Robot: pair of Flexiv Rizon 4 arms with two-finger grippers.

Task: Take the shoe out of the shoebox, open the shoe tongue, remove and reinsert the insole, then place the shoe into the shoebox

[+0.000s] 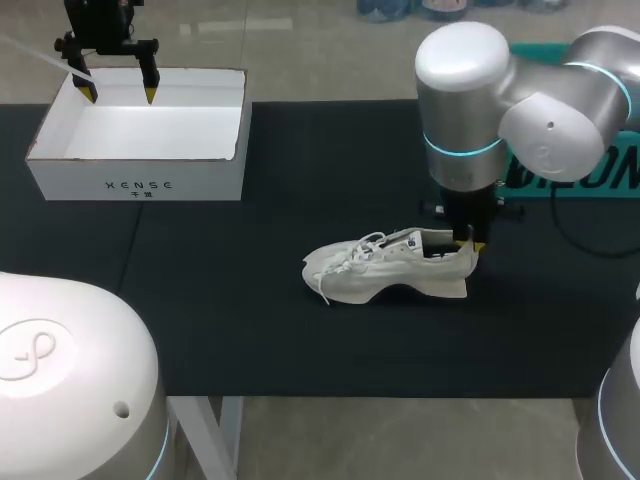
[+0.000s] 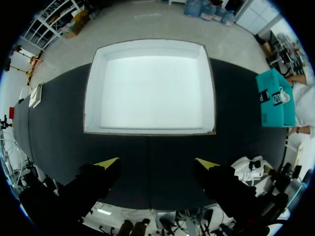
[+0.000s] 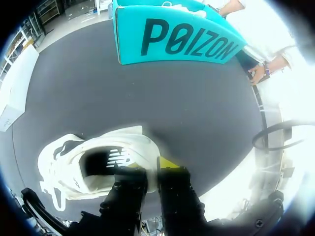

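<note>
With the shoe point(image 1: 390, 268) sole-down on the black mat point(image 1: 300, 340), well apart from the empty shoebox point(image 1: 140, 185), release the heel from the clamped right gripper point(image 3: 150, 169) while the left gripper point(image 1: 119, 95) stays spread wide and empty above the box.

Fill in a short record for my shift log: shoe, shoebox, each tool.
shoebox: white, open, empty, far left
shoe: white, on the black mat, outside the shoebox
left tool: open, above the shoebox, holding nothing
right tool: shut on the shoe's heel collar
other: teal box, far right
</note>
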